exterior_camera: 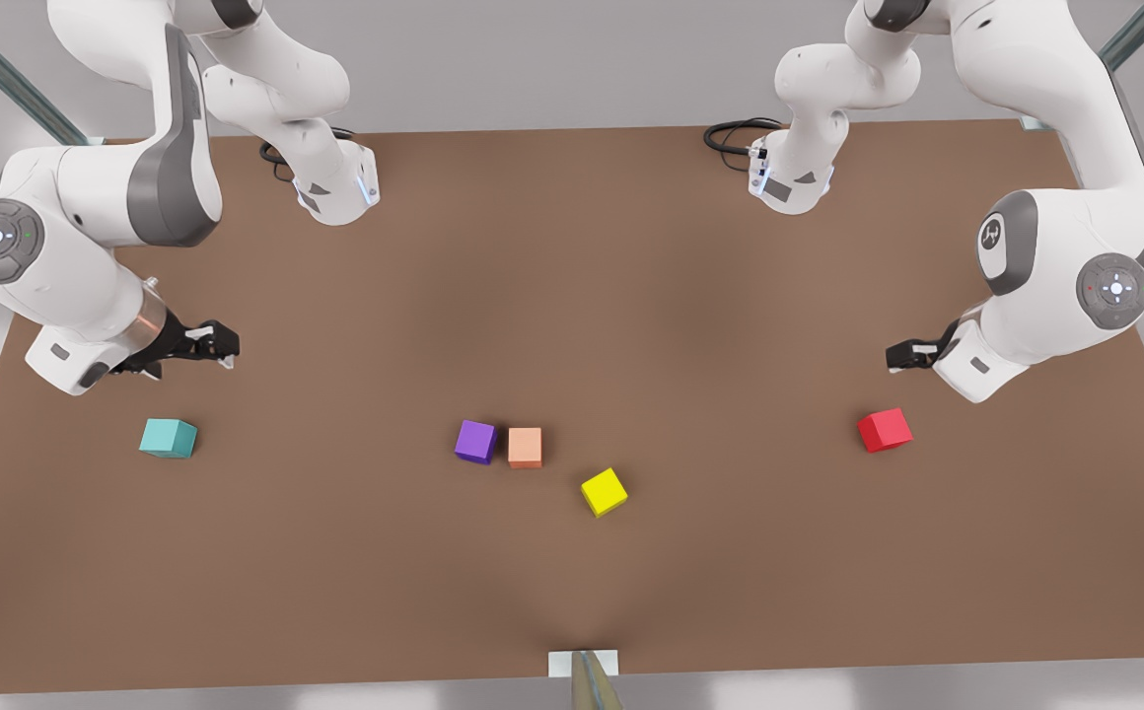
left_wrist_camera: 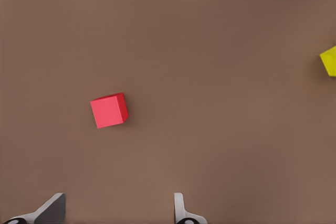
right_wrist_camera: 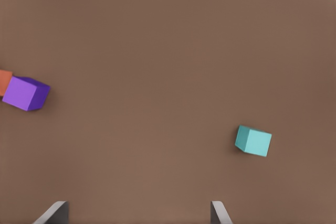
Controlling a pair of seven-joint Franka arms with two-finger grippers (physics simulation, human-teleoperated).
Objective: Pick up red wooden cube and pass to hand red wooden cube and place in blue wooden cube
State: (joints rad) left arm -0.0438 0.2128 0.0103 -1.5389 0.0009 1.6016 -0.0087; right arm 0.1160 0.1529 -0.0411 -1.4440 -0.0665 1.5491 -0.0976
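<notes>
While both arms hang over the brown desk (exterior_camera: 572, 296), the left pincer (exterior_camera: 902, 355) sits near the red wooden cube (exterior_camera: 885, 430) on the front view's right, fingers (left_wrist_camera: 178, 208) spread wide, holding nothing. Right pincer (exterior_camera: 212, 345) hovers near the blue wooden cube (exterior_camera: 168, 438) on the front view's left, also wide open and empty. Purple cube (exterior_camera: 474, 441), salmon cube (exterior_camera: 525, 447) and yellow cube (exterior_camera: 604, 491) sit mid-desk.
</notes>
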